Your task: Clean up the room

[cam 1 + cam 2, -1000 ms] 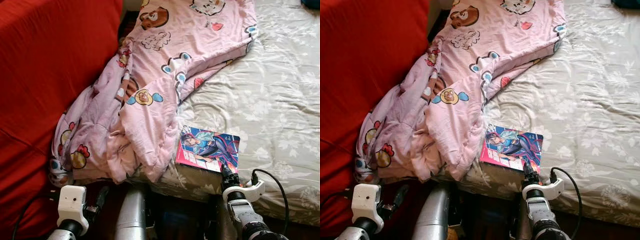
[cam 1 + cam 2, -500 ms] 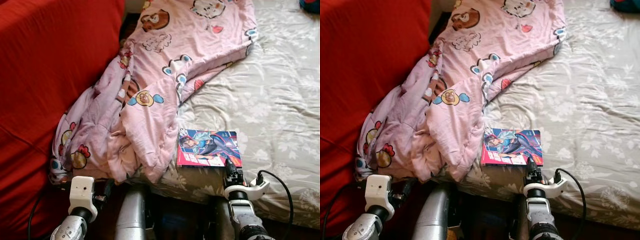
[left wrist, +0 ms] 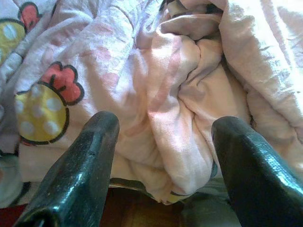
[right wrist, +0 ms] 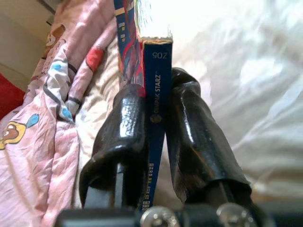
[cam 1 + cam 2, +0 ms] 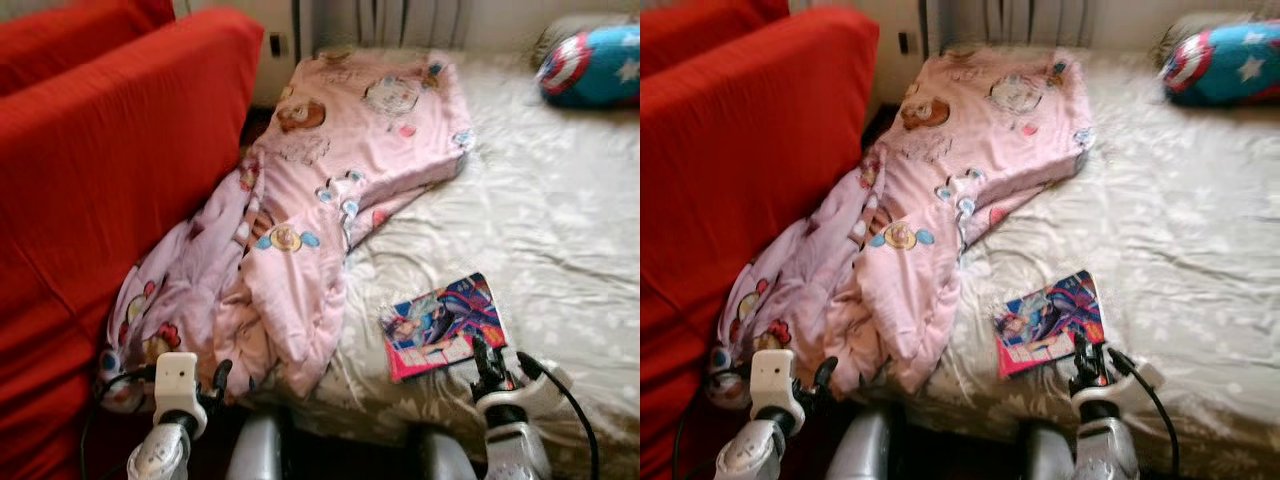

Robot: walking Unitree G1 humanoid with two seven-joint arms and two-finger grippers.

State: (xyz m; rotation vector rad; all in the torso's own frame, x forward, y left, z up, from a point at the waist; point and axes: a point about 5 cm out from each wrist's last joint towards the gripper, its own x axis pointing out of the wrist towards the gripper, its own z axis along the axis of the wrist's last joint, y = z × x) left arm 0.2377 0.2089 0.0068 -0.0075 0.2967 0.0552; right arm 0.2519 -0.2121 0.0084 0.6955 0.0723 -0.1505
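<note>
Above the bed (image 5: 560,230), the right gripper (image 4: 154,118) clamps a comic book (image 5: 444,324) whose spine, legible at the wrist, reads "STARZ", while the left gripper (image 3: 163,142) gapes before the pink blanket (image 5: 320,210).

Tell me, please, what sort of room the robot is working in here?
Most likely a bedroom or bed-sitting room: a bed with a floral sheet, a rumpled pink quilt spilling off it, a pillow at its head, and a red sofa alongside.
</note>
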